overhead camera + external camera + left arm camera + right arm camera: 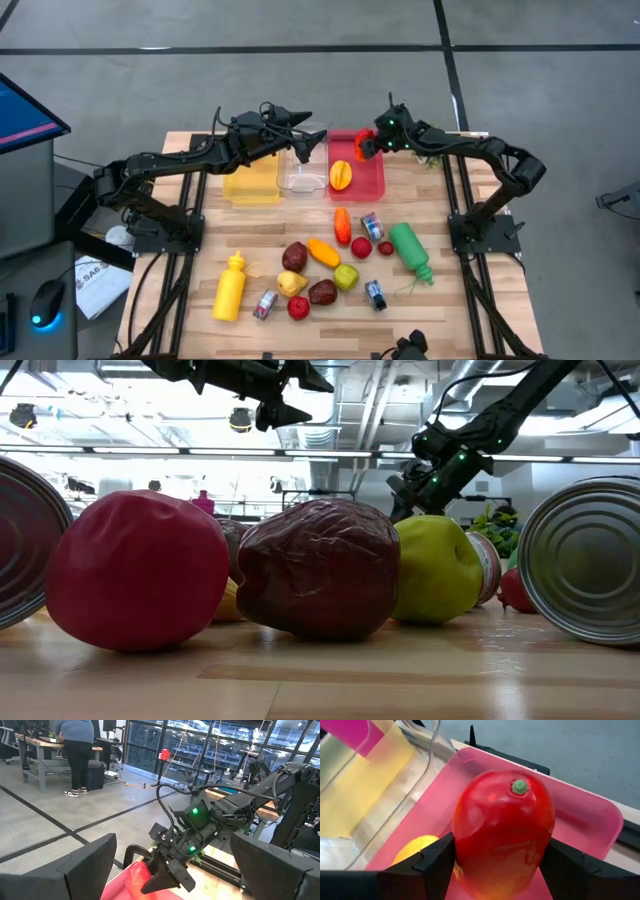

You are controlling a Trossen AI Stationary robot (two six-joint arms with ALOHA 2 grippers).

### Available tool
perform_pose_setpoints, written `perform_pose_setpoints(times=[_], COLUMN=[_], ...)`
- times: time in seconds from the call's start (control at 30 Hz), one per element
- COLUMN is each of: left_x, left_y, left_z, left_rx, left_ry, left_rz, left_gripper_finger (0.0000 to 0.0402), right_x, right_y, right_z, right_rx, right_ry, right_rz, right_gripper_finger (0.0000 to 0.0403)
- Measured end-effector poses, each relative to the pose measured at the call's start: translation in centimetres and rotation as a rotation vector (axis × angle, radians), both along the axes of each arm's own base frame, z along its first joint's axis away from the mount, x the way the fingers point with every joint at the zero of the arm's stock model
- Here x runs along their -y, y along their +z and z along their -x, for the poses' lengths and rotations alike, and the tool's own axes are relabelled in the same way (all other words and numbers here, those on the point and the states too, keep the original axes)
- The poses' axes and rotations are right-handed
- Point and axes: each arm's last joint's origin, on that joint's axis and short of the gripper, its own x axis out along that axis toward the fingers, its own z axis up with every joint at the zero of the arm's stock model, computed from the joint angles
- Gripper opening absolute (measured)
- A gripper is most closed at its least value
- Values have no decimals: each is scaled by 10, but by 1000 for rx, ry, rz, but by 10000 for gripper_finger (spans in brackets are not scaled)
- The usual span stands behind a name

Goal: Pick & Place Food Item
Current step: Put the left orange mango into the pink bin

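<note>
Placing step: right gripper holds, apparently loosening, a red mango over the pink bin; next, release fully. Left gripper waits open-jawed.

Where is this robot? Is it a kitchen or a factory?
Probably a robot lab or workshop, not a kitchen. Two arms are bolted to a wooden table on a bare concrete floor, with workbenches and other rigs behind.

**Left wrist camera faces the right arm**

The left gripper's two dark fingers stand wide apart, nothing between them. Beyond them the right gripper, green lights lit above it, touches a red fruit. Well behind the right gripper, a person stands at a workbench.
</note>
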Motion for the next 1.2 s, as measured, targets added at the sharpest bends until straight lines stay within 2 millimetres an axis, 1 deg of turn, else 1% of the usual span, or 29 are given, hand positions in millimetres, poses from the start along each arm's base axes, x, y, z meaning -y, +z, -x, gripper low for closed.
perform_pose_setpoints(times=[0.23,0.63,0.9,1.07,1.2], left_x=[0,0,0,0,0], left_y=[0,0,0,0,0], left_z=[0,0,0,0,0], left_rx=[0,0,0,0,0], left_ry=[0,0,0,0,0], left_rz=[0,0,0,0,0], left_gripper_finger=[379,379,379,379,379], right_x=[2,1,-1,-3,-4], right_y=[3,3,3,3,3], right_z=[-2,-2,-4,-5,-7], right_rx=[36,20,67,107,108], right_ry=[2,26,55,-3,-1], right_rz=[19,32,-18,-89,-95], right_gripper_finger=[256,256,256,256,256])
